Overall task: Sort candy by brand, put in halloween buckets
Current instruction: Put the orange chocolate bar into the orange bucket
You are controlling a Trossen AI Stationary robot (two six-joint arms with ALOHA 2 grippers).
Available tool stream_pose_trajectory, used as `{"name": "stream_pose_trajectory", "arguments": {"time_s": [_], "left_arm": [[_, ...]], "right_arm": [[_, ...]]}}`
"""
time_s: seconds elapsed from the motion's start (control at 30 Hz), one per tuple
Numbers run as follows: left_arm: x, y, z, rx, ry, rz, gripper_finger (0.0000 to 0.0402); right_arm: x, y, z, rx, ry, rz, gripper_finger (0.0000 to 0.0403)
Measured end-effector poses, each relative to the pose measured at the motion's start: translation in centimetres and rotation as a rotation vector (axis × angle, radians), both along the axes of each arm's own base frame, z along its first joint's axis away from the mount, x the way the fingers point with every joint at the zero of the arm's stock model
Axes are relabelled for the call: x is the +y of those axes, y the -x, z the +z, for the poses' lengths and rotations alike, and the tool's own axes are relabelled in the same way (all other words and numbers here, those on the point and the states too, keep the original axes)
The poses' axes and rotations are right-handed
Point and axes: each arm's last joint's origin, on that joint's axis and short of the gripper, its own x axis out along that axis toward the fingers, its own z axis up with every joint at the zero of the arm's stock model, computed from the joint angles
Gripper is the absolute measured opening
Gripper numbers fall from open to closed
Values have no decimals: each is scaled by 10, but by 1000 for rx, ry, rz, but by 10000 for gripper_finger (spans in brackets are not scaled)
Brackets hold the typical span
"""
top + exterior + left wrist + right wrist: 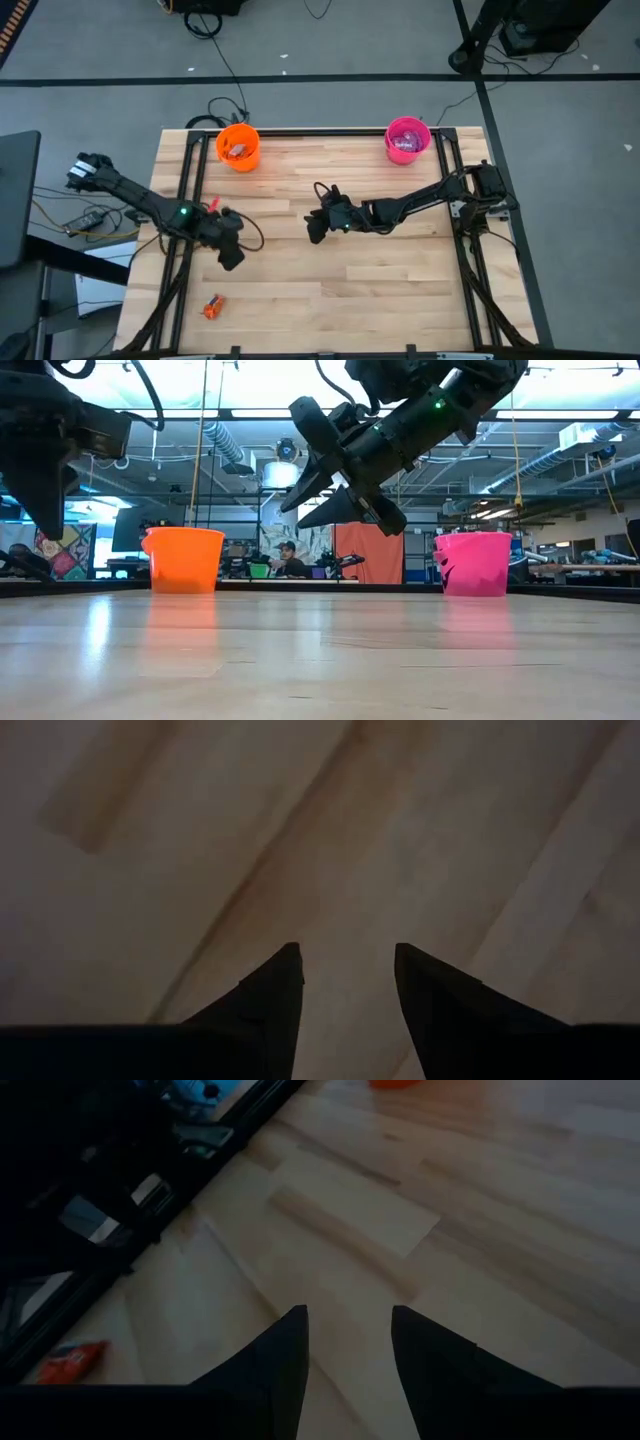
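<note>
The orange bucket (238,147) stands at the table's far left with candies inside; it also shows in the low view (184,559). The pink bucket (407,139) stands at the far right with candy inside, and shows in the low view (472,563). One orange wrapped candy (211,306) lies flat on the table near the left front edge; the right wrist view shows it too (70,1361). My left gripper (231,258) is open and empty, pointing down over bare wood (347,965). My right gripper (315,230) is open and empty above the table's middle (347,1320).
Black frame rails (192,180) run along the table's left and right sides. A small red piece (212,204) sits beside the left arm. Cables and gear lie off the table's left edge (85,220). Bare wood lies between the arms and along the front.
</note>
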Motion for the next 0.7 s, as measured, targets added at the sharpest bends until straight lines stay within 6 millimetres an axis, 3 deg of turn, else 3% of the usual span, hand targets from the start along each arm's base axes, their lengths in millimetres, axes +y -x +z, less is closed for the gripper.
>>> {"name": "stream_pose_trajectory", "arguments": {"time_s": [0.33,0.7], "left_arm": [[-42,-19,-21,-11,96,-85,163],[-79,10,-31,129,189,29,163]], "right_arm": [[27,3,0,4,3,82,156],[41,7,-3,46,28,132,156]]}}
